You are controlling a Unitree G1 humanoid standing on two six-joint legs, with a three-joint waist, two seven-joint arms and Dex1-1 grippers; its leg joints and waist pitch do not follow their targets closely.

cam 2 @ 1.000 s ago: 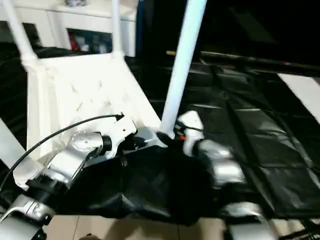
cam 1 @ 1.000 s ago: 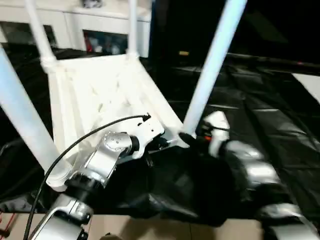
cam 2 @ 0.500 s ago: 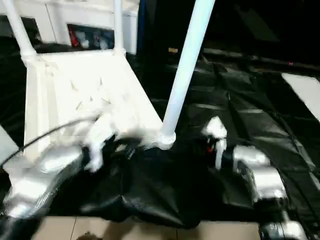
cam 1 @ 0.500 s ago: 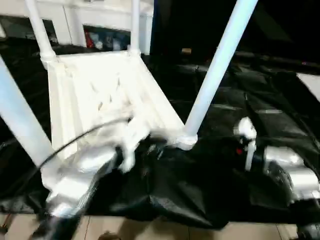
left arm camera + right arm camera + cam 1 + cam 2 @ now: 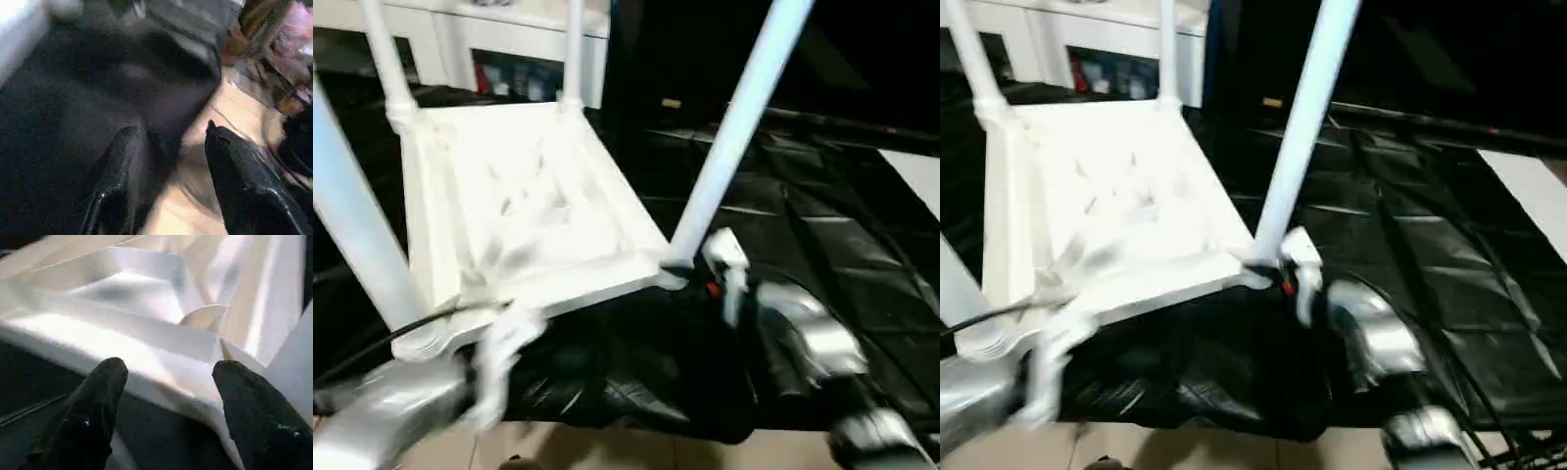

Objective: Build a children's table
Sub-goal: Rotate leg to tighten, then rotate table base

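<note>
Both grippers' jaws spread, empty; right gripper [image 5: 729,269] near the leg [image 5: 729,147] socket: bump it and you unseat it.

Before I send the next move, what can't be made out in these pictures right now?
- Leg tops: cut off by the head views' top edge.
- Near-left socket: whether its leg sits fully home is hidden by the blurred left arm.
- Left gripper: blurred in the head view; its wrist view faces black sheet and floor, not the table.
- Right gripper: open at the table's edge; contact unclear.
</note>
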